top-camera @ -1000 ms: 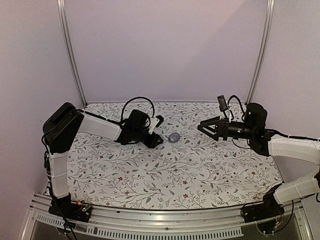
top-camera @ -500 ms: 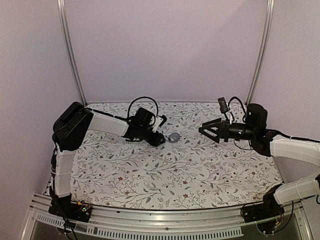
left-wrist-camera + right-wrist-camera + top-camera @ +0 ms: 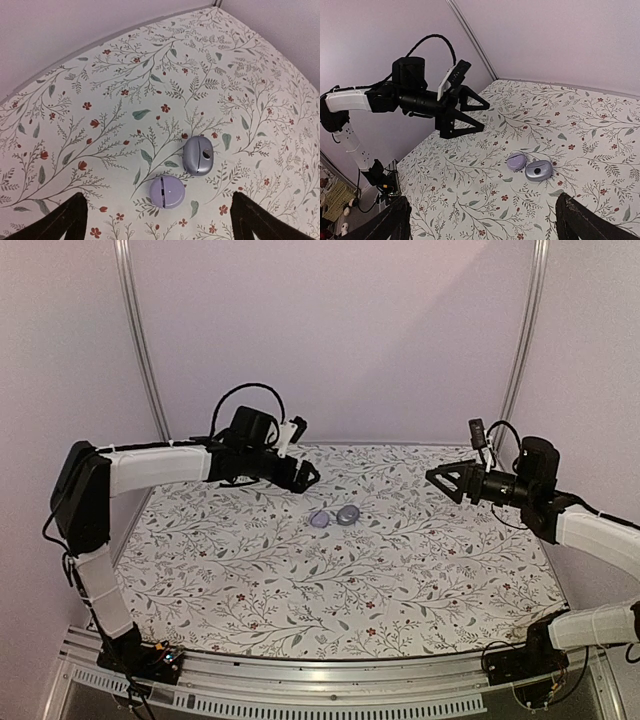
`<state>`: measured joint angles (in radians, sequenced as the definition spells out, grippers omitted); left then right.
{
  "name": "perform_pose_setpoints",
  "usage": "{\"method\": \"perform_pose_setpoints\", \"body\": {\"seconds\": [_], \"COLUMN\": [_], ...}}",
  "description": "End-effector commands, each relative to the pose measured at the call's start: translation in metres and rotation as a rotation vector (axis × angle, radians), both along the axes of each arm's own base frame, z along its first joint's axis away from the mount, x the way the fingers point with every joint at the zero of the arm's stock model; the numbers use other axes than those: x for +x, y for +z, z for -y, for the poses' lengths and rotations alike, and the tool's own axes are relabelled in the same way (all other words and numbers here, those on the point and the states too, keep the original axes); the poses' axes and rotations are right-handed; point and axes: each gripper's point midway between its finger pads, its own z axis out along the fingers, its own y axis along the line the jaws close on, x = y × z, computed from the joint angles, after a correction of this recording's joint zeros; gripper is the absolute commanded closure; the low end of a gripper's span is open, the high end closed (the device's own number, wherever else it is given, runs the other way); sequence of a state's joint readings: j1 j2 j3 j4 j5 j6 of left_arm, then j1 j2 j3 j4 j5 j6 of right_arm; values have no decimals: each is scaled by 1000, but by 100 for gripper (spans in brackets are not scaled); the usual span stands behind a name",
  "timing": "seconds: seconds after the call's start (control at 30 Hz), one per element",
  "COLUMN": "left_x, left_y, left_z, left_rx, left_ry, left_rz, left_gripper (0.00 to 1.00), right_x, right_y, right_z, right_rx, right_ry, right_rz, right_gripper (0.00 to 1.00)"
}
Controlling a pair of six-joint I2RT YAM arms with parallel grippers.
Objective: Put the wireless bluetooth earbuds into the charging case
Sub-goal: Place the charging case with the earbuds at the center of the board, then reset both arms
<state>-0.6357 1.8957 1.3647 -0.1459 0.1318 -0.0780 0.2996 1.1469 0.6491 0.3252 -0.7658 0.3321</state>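
Lavender charging case (image 3: 167, 191) — whole on floral cloth (image 3: 260, 65)

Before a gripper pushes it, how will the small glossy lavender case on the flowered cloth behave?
The small glossy lavender charging case looks smooth and rounded, so a grip may slip. Small, hence probably light, it would likely slide or spin on the flowered cloth if pushed. A grey-blue case lies close beside it, so nudging one might bump the other.
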Motion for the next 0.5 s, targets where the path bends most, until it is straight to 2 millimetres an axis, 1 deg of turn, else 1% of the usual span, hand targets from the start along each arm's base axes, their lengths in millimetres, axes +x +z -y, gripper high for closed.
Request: {"method": "perform_pose_setpoints", "body": {"seconds": [0.0,0.07,0.1,0.23,0.3,0.37,0.47], "left_x": [9,9,8,-3,-10,-18,-34], "left_y": [49,70,76,83,81,73,57], "left_z": [-35,-53,-62,-100,-116,-131,-143], "left_rx": [-92,-145,-167,-236,-238,-222,-241], "left_ry": [95,156,189,326,386,439,480], "left_rz": [-31,-31,-32,-44,-29,-16,-29], "left_gripper": [0,0,0,0,0,0,0], "right_x": [18,28,32,47,51,51,49], "right_y": [19,18,17,1,-14,-28,-52], "right_z": [28,44,51,74,84,87,90], "right_rx": [22,32,32,9,-4,-7,-24], "right_ry": [-94,-158,-190,-318,-379,-397,-415], "right_rz": [14,-7,-20,-86,-123,-158,-209], "right_gripper": [1,1,1,1,1,1,1]}}
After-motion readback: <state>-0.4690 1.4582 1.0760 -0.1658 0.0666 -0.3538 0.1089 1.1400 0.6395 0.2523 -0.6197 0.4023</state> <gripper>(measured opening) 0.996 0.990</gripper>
